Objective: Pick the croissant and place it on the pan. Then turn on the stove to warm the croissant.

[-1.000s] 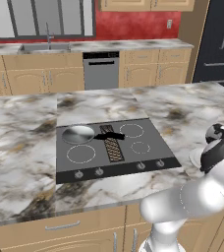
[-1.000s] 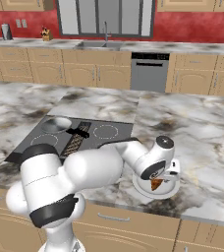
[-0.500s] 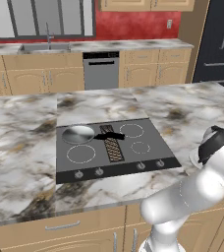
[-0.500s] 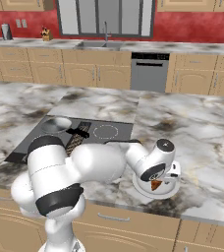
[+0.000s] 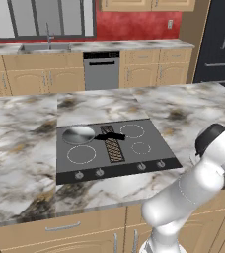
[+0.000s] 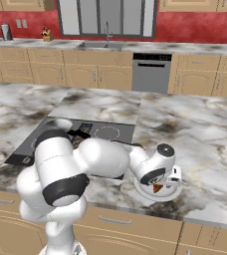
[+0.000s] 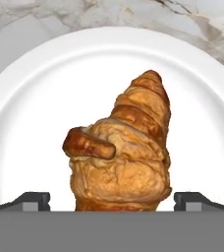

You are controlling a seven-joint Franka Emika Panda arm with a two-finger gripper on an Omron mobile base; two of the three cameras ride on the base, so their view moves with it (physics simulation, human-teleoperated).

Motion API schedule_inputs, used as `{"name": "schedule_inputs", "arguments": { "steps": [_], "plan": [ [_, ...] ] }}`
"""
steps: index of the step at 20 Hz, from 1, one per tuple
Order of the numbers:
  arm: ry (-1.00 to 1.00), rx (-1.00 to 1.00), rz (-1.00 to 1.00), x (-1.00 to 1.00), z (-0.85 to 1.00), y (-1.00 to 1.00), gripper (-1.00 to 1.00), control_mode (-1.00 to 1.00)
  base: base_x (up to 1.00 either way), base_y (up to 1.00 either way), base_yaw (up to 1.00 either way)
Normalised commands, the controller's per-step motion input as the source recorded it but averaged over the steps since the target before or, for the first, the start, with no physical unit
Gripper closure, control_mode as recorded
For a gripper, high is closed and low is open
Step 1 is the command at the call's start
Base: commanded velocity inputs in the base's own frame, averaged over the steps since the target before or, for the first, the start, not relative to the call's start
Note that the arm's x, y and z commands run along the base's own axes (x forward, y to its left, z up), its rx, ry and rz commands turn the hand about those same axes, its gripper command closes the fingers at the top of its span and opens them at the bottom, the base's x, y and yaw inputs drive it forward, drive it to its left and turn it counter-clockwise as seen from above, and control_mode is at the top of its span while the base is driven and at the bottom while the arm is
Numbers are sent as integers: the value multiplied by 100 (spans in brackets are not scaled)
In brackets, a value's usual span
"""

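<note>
Presently | my end effector (image 7: 112,201) gapes wide astride the lumpy golden-brown croissant (image 7: 121,147) on the round white plate (image 7: 30,98) | risk: tapered pastry twists out, I judge.

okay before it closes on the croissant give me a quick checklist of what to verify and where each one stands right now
1. Gripper open: ok, the fingertips stand wide apart at the bottom of the hand view.
2. Croissant between the fingertips: ok, it sits centred between them in the hand view.
3. Croissant resting on the plate: ok, it lies on the white plate, nothing else on it.
4. Fingers low enough to close on the croissant: cannot tell, their depth against the pastry is not clear.
5. Pan free to receive it: ok, it sits on the stove's back left burner with nothing in it.
6. Stove off: cannot tell, the knob positions are too small to read.
</note>
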Motion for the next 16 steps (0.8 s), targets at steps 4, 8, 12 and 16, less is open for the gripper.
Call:
{"name": "schedule_inputs", "arguments": {
  "steps": [4, 8, 12, 16],
  "plan": [
    [0, 0, 0, 10, -15, -9, -100, -100, 0, 0, 0],
    [0, 0, 0, 5, -6, -2, 100, -100, 0, 0, 0],
    [0, 0, 0, -3, 5, -2, 100, -100, 0, 0, 0],
    [-3, 2, 0, -7, 59, -3, 100, -100, 0, 0, 0]
  ]
}}
